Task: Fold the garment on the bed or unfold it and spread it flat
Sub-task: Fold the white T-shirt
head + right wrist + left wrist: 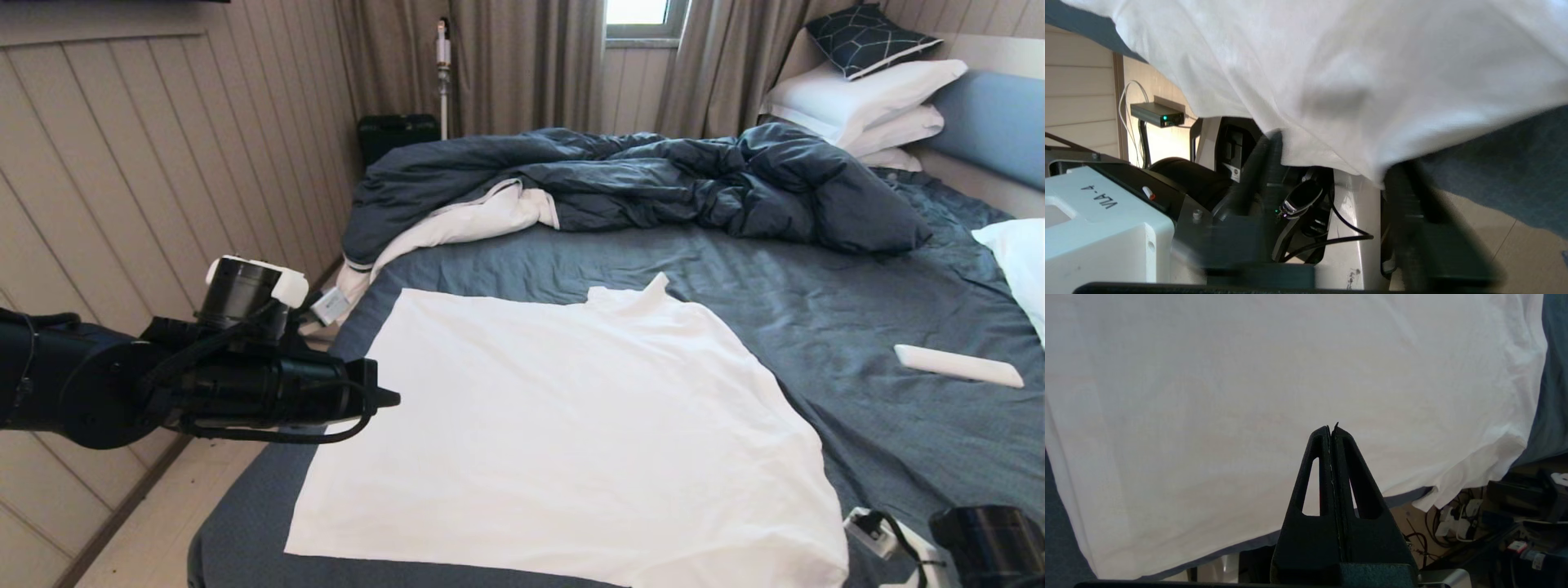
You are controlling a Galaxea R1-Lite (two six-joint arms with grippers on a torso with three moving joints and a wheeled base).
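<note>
The garment [571, 425] lies flat on the bed [816, 327] as a wide white shape, its neck piece pointing toward the duvet. Its near edge hangs a little over the foot of the bed. My left gripper [392, 398] hovers at the garment's left edge with its fingers pressed together and nothing between them; the left wrist view shows it [1332, 426] above the white cloth [1290, 375]. My right arm [992, 539] is low at the garment's near right corner. In the right wrist view the right gripper [1337, 153] stands apart, blurred, with the cloth's hanging hem [1351, 61] at its fingertips.
A rumpled dark blue duvet [653, 180] fills the far half of the bed, with white pillows [865, 98] by the headboard and another pillow [1020, 261] at the right edge. A slim white bar-shaped object [957, 365] lies on the sheet to the right. A panelled wall [163, 163] runs close on the left.
</note>
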